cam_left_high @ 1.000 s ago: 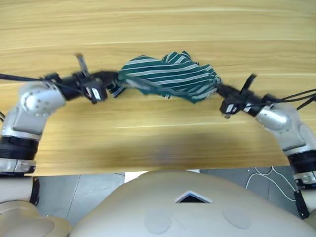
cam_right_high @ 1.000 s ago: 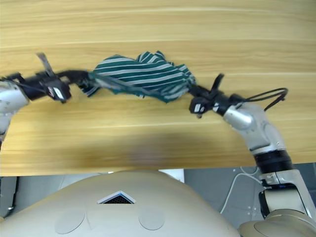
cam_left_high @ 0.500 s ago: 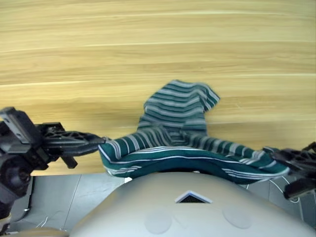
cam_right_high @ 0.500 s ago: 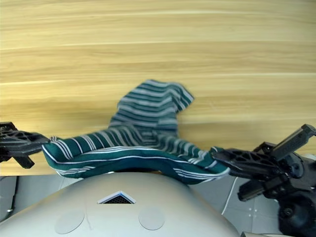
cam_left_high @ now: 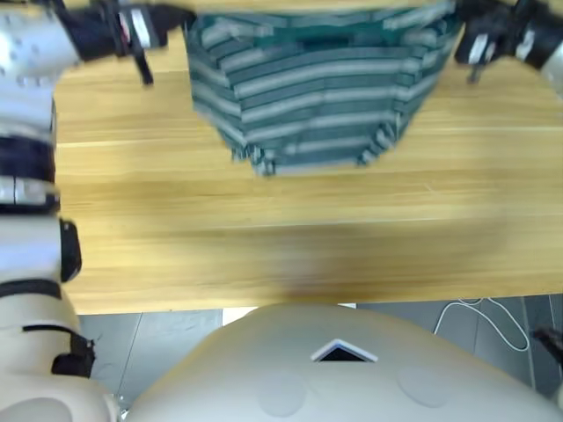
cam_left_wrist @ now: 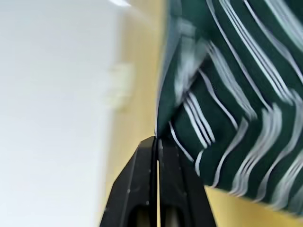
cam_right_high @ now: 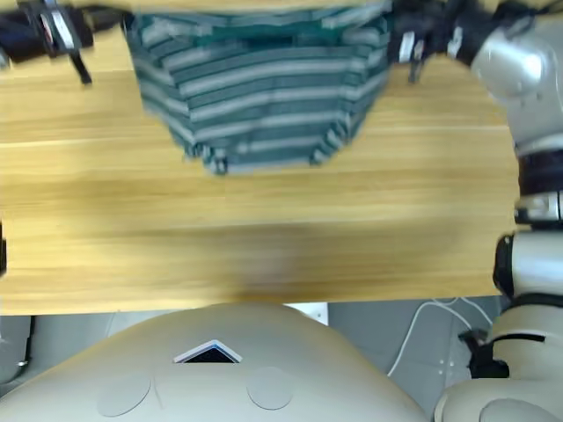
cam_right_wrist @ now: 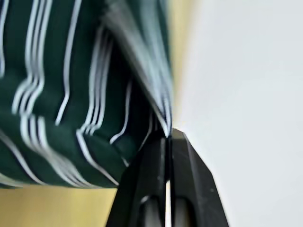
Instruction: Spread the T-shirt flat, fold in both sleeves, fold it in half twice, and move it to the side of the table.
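A dark green T-shirt (cam_left_high: pixel 308 88) with white stripes hangs stretched between my two grippers, high over the far part of the wooden table (cam_left_high: pixel 281 246). My left gripper (cam_left_high: pixel 180 18) is shut on the T-shirt's left upper corner (cam_left_wrist: pixel 163 130). My right gripper (cam_left_high: pixel 453 16) is shut on its right upper corner (cam_right_wrist: pixel 163 120). The cloth drapes down in a wide curve, its lower edge bunched at both ends. In both wrist views the fingers are pressed together on the striped fabric.
The near half of the table is bare wood, with its front edge (cam_left_high: pixel 290 303) close to me. A white cable (cam_left_high: pixel 475 312) lies on the grey floor below the table's right front.
Both arms swung the T-shirt from high over the table's front edge away toward the far side. The cloth now hangs spread wide between the grippers instead of trailing on the table.
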Motion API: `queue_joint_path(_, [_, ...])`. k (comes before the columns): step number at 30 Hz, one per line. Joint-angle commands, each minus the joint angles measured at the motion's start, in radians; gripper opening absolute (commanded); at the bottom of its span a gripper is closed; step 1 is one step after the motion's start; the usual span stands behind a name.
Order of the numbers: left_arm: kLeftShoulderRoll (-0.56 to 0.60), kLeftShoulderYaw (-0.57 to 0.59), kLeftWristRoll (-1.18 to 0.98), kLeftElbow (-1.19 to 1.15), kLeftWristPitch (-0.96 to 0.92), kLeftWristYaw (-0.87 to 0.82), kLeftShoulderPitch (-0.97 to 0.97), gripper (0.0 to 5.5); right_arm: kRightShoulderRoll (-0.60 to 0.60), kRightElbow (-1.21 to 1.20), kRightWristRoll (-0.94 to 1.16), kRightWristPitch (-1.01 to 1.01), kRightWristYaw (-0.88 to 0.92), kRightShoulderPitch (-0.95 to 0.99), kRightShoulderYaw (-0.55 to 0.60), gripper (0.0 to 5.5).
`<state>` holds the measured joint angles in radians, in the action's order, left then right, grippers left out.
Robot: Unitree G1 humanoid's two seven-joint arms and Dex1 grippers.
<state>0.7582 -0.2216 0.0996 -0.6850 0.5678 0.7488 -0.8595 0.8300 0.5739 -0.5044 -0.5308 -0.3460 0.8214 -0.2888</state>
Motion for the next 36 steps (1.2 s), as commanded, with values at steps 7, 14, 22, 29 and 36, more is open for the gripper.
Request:
queue_joint_path(7, [0.052,-0.151,0.248,-0.430,0.252,-0.170,0.038,0.01,0.053,0.274,-0.164,-0.062,0.116,-0.199,-0.178,0.00])
queue_joint_path(14, [-0.033,-0.194,0.349,-0.398,0.327,-0.364,0.332,0.01,-0.023,0.167,-0.151,-0.036,0.145,-0.352,-0.171,0.00])
queue_joint_path(22, [0.016,-0.187,0.225,-0.191,0.430,-0.202,0.533,0.01,0.060,-0.066,0.022,-0.132,0.021,-0.564,-0.082,0.00])
queue_joint_path(29, [0.186,-0.100,0.067,0.177,0.400,-0.114,0.783,0.01,0.229,-0.359,0.195,-0.185,-0.064,-0.912,0.077,0.00])
queue_joint_path(36, [0.199,-0.062,0.056,0.365,0.244,-0.073,0.898,0.00,0.268,-0.521,0.259,-0.185,-0.141,-1.117,0.151,0.26])
